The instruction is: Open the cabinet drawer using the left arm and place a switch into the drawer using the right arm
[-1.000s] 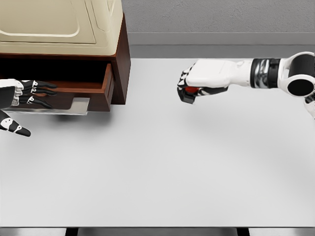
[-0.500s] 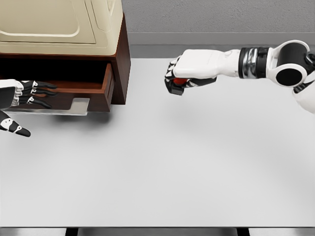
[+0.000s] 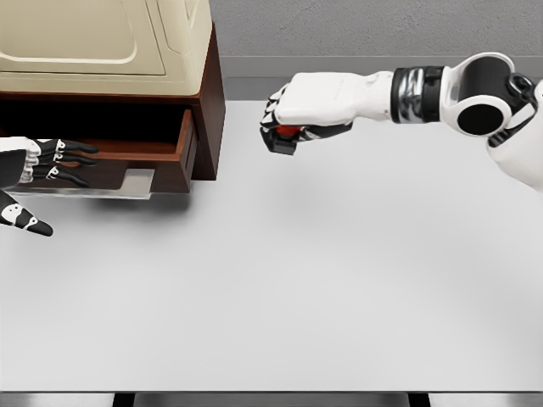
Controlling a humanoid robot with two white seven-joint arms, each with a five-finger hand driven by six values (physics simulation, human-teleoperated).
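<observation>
Drawer point(image 3: 161, 153) is seen pulled open at far left. Switch point(image 3: 287, 136) is gripped in right hand point(image 3: 297, 114) above counter point(image 3: 297, 280). Left hand point(image 3: 38, 174), fingers spread, is positioned beside drawer front.

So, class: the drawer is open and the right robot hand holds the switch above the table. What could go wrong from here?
1. The switch shows only partly under the right robot hand; a loose grip could drop it on the table short of the drawer.
2. The cabinet overhangs the drawer, so the hand may clip its corner.
3. The left robot hand sits at the drawer front, risking a collision.
</observation>
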